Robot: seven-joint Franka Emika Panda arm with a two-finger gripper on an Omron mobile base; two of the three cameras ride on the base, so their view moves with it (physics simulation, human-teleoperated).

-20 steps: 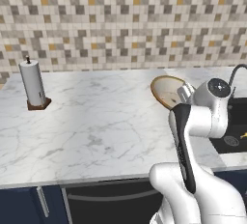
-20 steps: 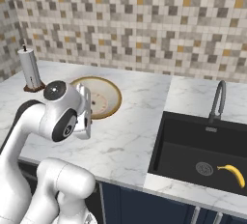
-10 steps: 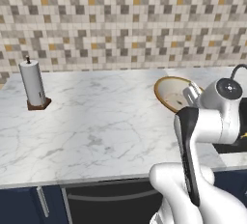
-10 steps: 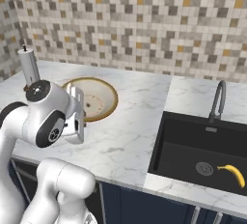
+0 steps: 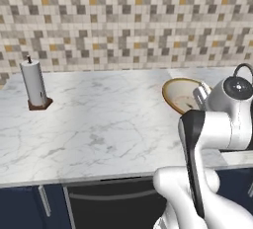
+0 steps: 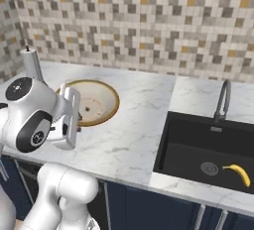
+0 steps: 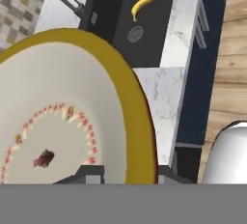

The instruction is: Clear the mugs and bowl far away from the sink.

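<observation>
Bowl [image 6: 94, 102] clearing is the step in hand: the pincer [image 7: 124, 175] pinches its tan rim, the wide, shallow, cream dish over the marbled worktop [image 5: 99, 124], at nine o'clock from the black sink [image 6: 208, 149]. Next, I judge, carry it farther from the basin.

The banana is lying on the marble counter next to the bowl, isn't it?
Not quite. The banana lies inside the black sink, near the drain, as the right base view shows. The bowl is held above the counter, apart from it.
</observation>
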